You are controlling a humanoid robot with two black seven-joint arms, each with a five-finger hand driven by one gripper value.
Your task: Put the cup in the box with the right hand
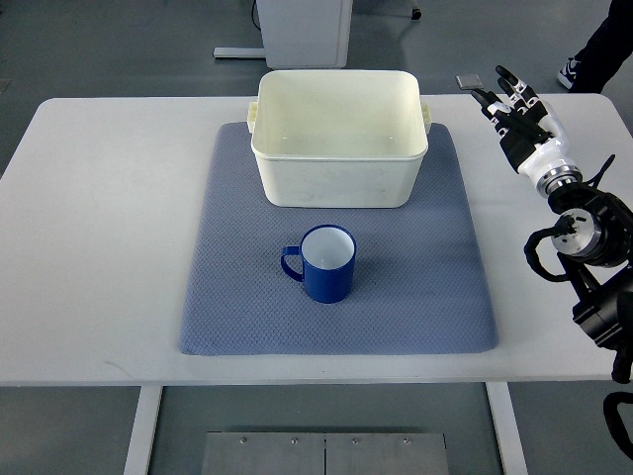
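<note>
A blue cup (326, 263) with a white inside stands upright on the blue-grey mat (247, 297), its handle pointing left. A cream plastic box (339, 139) sits empty at the far side of the mat, just behind the cup. My right hand (516, 107) is over the table's far right, well to the right of the box and apart from the cup. Its fingers are stretched out and hold nothing. The left arm does not show.
The white table (99, 247) carries the mat. A person's leg and shoe (593, 49) show at the top right corner on the floor. A white cabinet base (302, 30) stands behind the table.
</note>
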